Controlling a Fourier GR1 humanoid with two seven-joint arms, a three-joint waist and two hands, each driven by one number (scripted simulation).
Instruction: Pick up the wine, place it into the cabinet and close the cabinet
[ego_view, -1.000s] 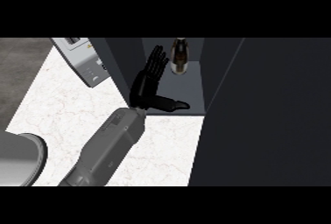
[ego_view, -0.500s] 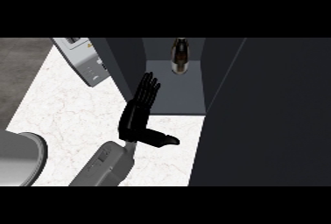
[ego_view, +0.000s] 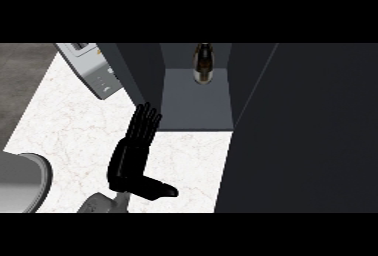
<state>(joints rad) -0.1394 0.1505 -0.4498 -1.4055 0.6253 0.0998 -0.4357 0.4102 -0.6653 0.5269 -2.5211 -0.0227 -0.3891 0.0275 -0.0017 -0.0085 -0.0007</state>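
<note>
Wine (ego_view: 204, 62) is already standing at the back of the cabinet (ego_view: 196, 102), up and to the right of the one hand (ego_view: 133, 157) in view, which hangs over the surface (ego_view: 74, 125) with fingers straight, holding nothing. Which hand it is I can't tell. The door (ego_view: 303, 130) on the right is open, so closing looks like what's left; no readable label anywhere.

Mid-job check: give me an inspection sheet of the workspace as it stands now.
Surface: white marbled counter.
Job's things: wine upright at the back of the cabinet; door open, at the right.
Clutter: grey appliance at upper left; grey round object at lower left.
Hands: one hand open, fingers straight, over the counter before the cabinet, holding nothing; which hand, cannot tell. No other seen.
Cables: nothing seen.
Surroundings: dark floor at left.
</note>
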